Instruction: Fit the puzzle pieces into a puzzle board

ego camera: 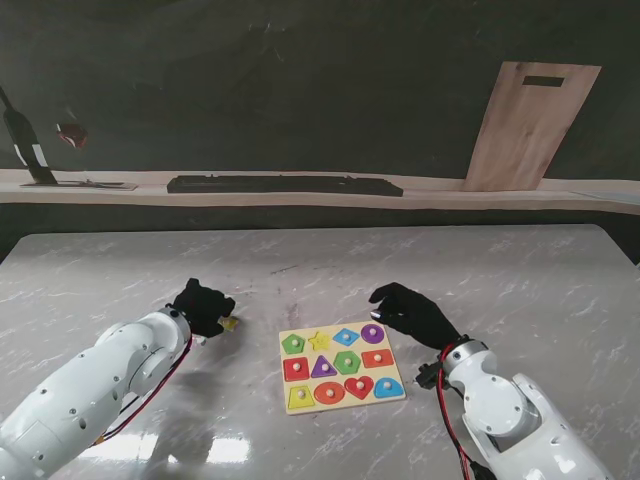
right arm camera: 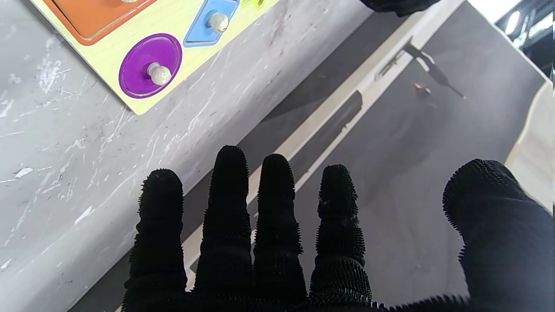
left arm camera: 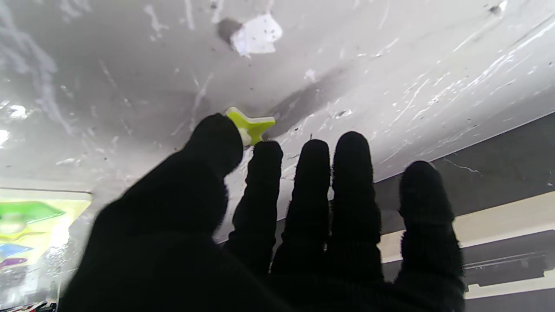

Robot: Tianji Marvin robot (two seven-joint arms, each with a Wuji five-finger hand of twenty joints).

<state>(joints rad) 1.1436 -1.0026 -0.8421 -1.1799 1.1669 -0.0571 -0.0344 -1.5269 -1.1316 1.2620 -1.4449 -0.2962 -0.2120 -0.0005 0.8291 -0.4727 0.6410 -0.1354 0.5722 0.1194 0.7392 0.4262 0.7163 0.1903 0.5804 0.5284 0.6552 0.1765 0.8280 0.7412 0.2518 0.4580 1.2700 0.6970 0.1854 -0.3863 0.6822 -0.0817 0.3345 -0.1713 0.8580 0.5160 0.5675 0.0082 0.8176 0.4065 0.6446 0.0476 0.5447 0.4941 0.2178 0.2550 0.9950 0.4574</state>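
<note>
The wooden puzzle board (ego camera: pixel 340 351) lies flat between my hands, holding several coloured knobbed pieces; its star slot (ego camera: pixel 319 340) shows only yellow. A yellow-green star piece (ego camera: pixel 230 323) (left arm camera: pixel 253 124) lies on the table left of the board. My left hand (ego camera: pixel 203 305) (left arm camera: pixel 243 225) reaches over it with fingers spread, and the thumb tip (left arm camera: pixel 217 141) covers one side of the star by its white knob. My right hand (ego camera: pixel 410 312) (right arm camera: pixel 277 242) hovers open at the board's far right corner, beside the purple circle (right arm camera: pixel 149 65) and blue diamond (right arm camera: pixel 211 24).
A pale wooden cutting board (ego camera: pixel 530 125) leans on the back wall at the right. A long dark bar (ego camera: pixel 285 185) lies on the ledge behind the marble table (ego camera: pixel 500 270). A white scrap (left arm camera: pixel 256 37) lies to the left of the star.
</note>
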